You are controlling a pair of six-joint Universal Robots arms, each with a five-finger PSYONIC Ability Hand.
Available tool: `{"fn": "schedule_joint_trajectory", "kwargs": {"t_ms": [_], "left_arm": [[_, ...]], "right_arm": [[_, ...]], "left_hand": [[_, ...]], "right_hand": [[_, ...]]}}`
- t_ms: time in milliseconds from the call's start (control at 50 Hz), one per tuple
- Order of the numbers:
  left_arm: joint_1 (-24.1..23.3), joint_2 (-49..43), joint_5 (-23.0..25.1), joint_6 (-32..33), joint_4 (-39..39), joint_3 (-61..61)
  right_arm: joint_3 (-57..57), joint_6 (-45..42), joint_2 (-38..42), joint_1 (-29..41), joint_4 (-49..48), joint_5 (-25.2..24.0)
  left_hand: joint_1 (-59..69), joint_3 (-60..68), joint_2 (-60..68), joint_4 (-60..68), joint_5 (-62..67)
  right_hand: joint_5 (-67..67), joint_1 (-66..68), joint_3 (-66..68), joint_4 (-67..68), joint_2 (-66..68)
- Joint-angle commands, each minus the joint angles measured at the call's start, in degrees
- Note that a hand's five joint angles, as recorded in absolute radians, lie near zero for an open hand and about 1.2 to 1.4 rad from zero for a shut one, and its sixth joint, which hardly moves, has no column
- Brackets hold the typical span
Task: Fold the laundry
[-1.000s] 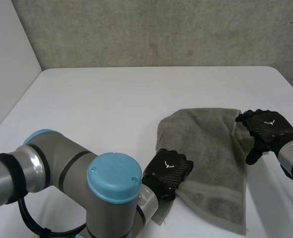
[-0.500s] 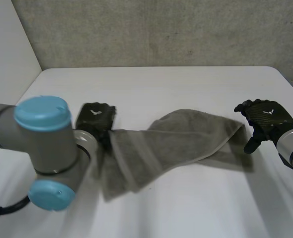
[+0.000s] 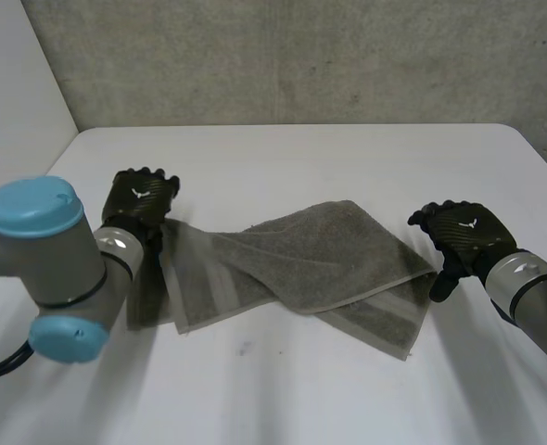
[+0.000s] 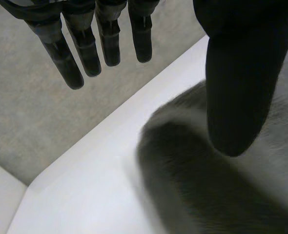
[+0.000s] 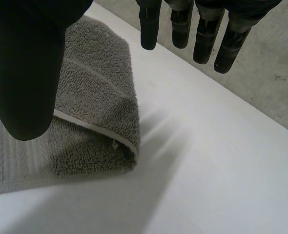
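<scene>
We see a white worktop (image 3: 283, 167) with a faint dark speck (image 3: 243, 349) on its near part. Behind its far edge stands a rough grey concrete wall (image 3: 301, 56), which a plain white panel (image 3: 14, 102) meets at the left.

You get bright, even light that seems to fall from overhead. The white table (image 3: 348, 158) comes out very pale in the head view, while the wall (image 3: 301, 56) behind it is a dimmer, flat grey. The towel (image 3: 329, 255) casts only a soft, narrow shadow along its near edge. In the wrist views the left hand (image 4: 241, 73) and right hand (image 5: 27, 63) read as flat black. The towel's fold has a darker band beneath it.
</scene>
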Motion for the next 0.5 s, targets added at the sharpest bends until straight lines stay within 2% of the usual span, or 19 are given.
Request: {"fn": "schedule_joint_trajectory", "kwargs": {"t_ms": [20,160,500], "left_arm": [[-6.04,8.96,-1.09,-0.01,-0.50,-9.85],[-8.41,11.25,-3.81,-0.27,-1.29,-16.43],[-8.94,1.41,-3.47,-0.54,-1.65,-14.33]], "right_arm": [[0.68,0.09,-0.41,-0.38,0.25,0.24],[1.12,0.00,-0.67,-0.03,0.16,0.24],[2.09,-0.43,-0.50,0.06,0.16,0.33]], "left_hand": [[0.15,0.37,0.55,0.48,0.55],[10.56,10.79,10.97,10.89,10.97],[10.75,10.97,11.15,11.07,11.15]], "right_hand": [[-4.08,-2.11,-2.23,-3.46,-3.34],[-4.08,-2.11,-2.23,-3.46,-3.34],[-4.08,-2.11,-2.23,-3.46,-3.34]]}}
